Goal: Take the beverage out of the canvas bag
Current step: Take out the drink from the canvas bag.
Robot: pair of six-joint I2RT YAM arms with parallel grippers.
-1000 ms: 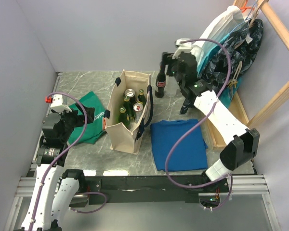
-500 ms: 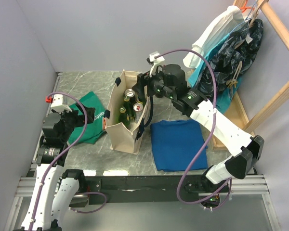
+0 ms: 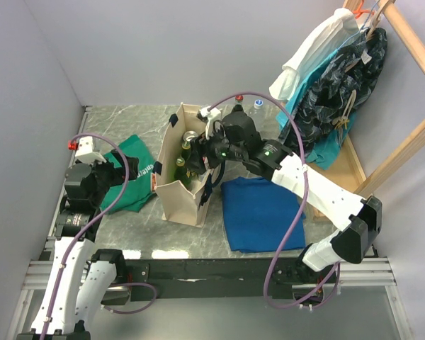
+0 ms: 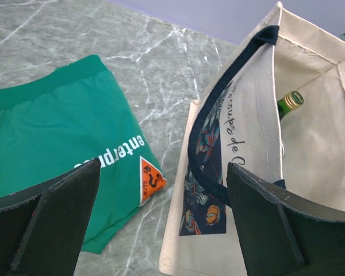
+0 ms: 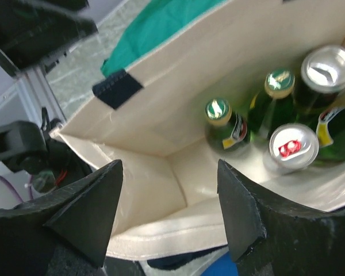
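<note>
The cream canvas bag [image 3: 176,193] with navy handles stands mid-table and holds several green bottles [image 3: 181,168] and two cans [image 3: 190,136]. My right gripper [image 3: 204,157] hovers open and empty just above the bag's mouth. In the right wrist view its jaws [image 5: 169,195] frame the bag's empty near end, with a green bottle [image 5: 225,123] and a red-topped can [image 5: 292,147] further right. My left gripper [image 3: 122,173] is open and empty, left of the bag. The left wrist view shows the bag's wall [image 4: 250,144] and one bottle cap [image 4: 290,102].
A green cloth with white lettering [image 3: 133,178] lies left of the bag, a flat blue cloth [image 3: 262,212] lies right of it. A red-capped bottle [image 3: 238,98] and a clear bottle [image 3: 257,107] stand behind my right arm. Clothes hang on a wooden rack [image 3: 343,67] at the back right.
My right arm has swung left from the cola bottle at the back to over the bag's mouth, open and empty. The left arm has barely moved.
</note>
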